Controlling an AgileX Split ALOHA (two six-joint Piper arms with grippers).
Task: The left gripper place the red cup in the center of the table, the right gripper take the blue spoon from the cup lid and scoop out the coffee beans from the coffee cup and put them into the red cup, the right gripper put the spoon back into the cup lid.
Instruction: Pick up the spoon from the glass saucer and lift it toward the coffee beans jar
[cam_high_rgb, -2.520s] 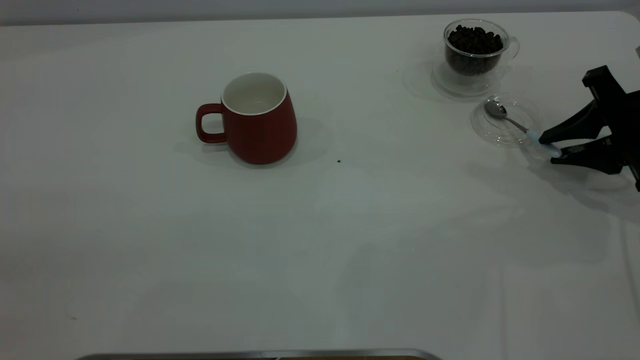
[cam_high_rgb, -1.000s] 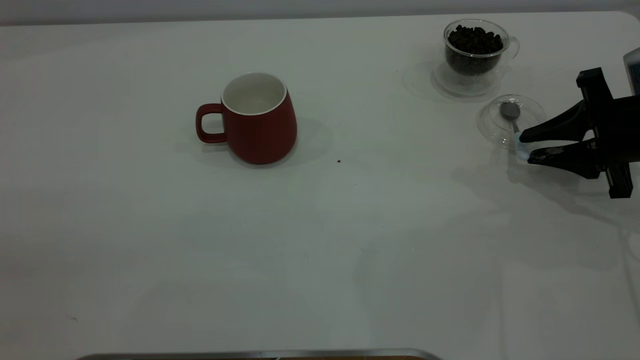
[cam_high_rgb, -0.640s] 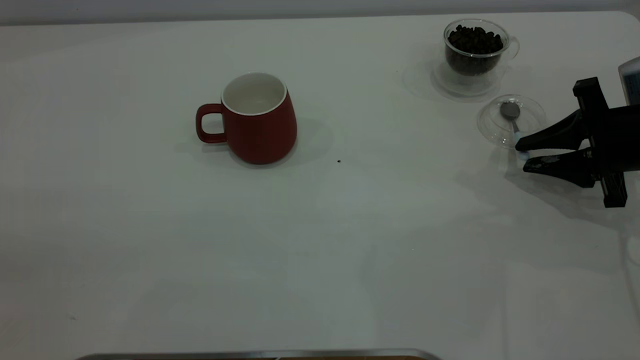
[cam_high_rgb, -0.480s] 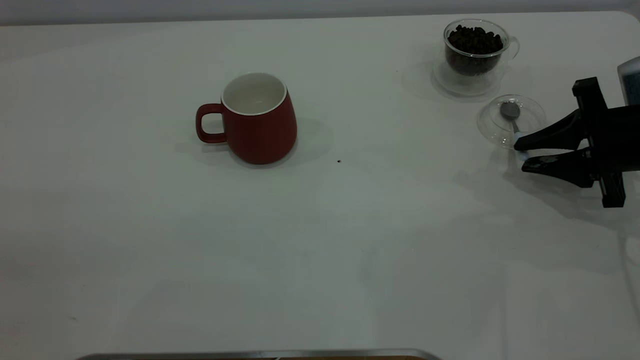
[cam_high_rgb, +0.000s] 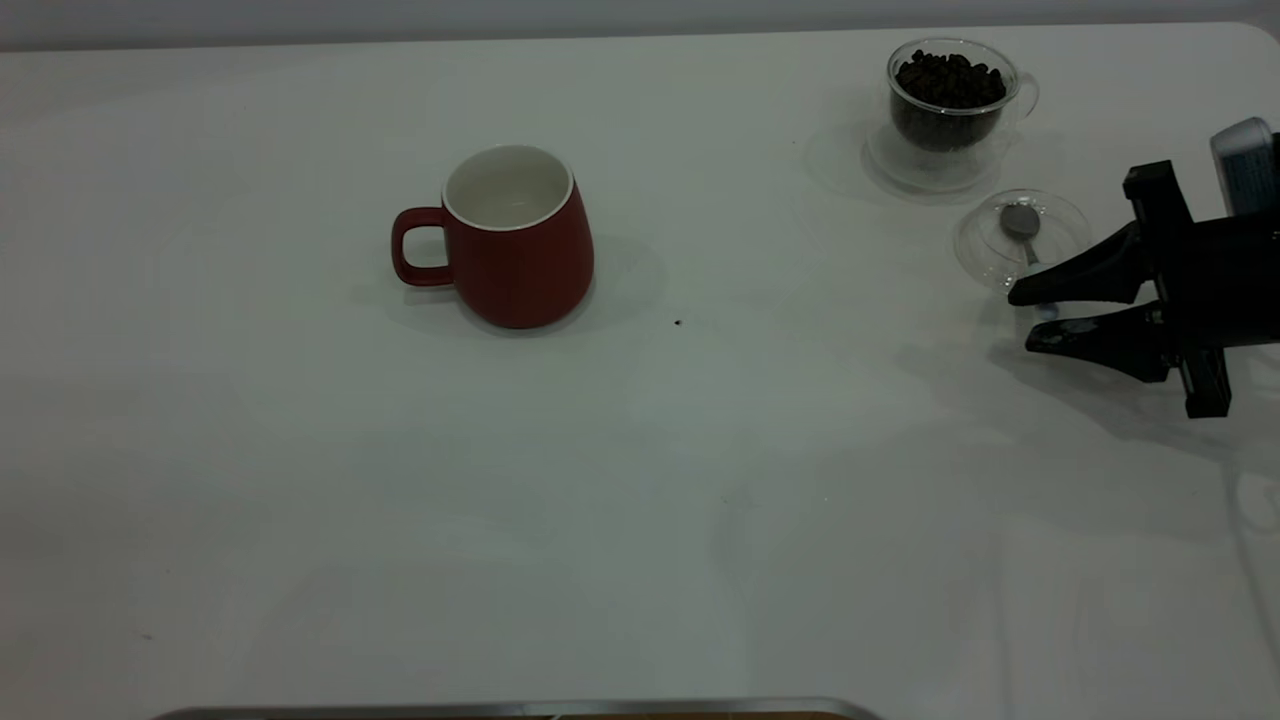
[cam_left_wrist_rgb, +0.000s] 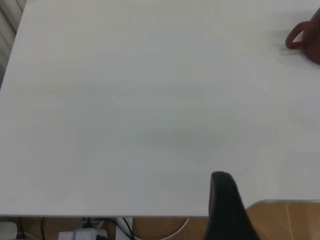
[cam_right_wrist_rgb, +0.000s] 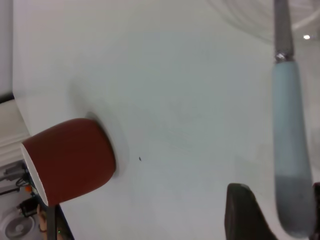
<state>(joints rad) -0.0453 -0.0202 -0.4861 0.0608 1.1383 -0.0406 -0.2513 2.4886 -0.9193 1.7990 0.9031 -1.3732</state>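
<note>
The red cup (cam_high_rgb: 515, 240) stands upright and empty left of the table's (cam_high_rgb: 640, 480) middle, handle to the left; it also shows in the right wrist view (cam_right_wrist_rgb: 70, 160) and the left wrist view (cam_left_wrist_rgb: 307, 40). At the far right, the coffee cup (cam_high_rgb: 950, 95) holds the coffee beans (cam_high_rgb: 948, 80). Just in front of it lies the cup lid (cam_high_rgb: 1062, 238) with the blue spoon's (cam_high_rgb: 1021, 221) bowl in it. The spoon's pale handle (cam_right_wrist_rgb: 290, 140) sticks out over the lid's rim. My right gripper (cam_high_rgb: 1024, 321) is open, low over the table, one finger on each side of that handle. My left gripper (cam_left_wrist_rgb: 226, 205) hangs parked at the table's edge.
A tiny dark speck (cam_high_rgb: 678, 322) lies right of the red cup. A metal strip (cam_high_rgb: 520, 708) runs along the table's front edge. The table's rounded corner (cam_high_rgb: 1255, 35) is just behind the right arm. White tabletop stretches between the red cup and the lid.
The right gripper moved left and brought its fingers closer around the handle. The spoon swung round in the lid, so its handle now points to the front. The red cup stayed put.
</note>
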